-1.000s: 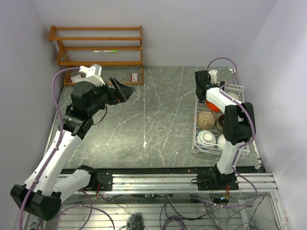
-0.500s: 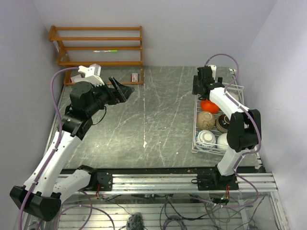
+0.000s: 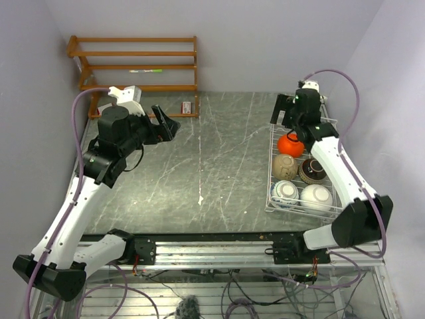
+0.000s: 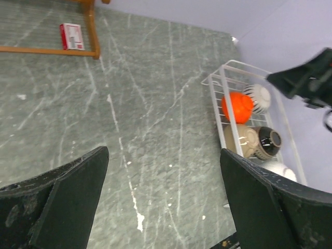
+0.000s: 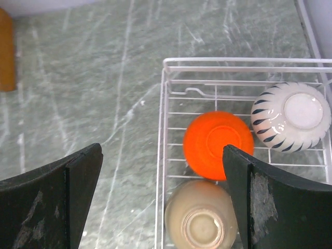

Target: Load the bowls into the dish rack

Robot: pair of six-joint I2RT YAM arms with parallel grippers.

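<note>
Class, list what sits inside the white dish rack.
Six bowls: orange bowl, striped bowl, cream bowl, brown bowl, patterned bowl, white bowl. Overhead, the right arm covers the striped one. Under them: hidden.

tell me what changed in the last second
The right gripper lifted away from the orange bowl toward the far end of the dish rack, open and empty, its elbow swinging right. That bowl and the other bowls stayed put; the left gripper hardly moved.
</note>
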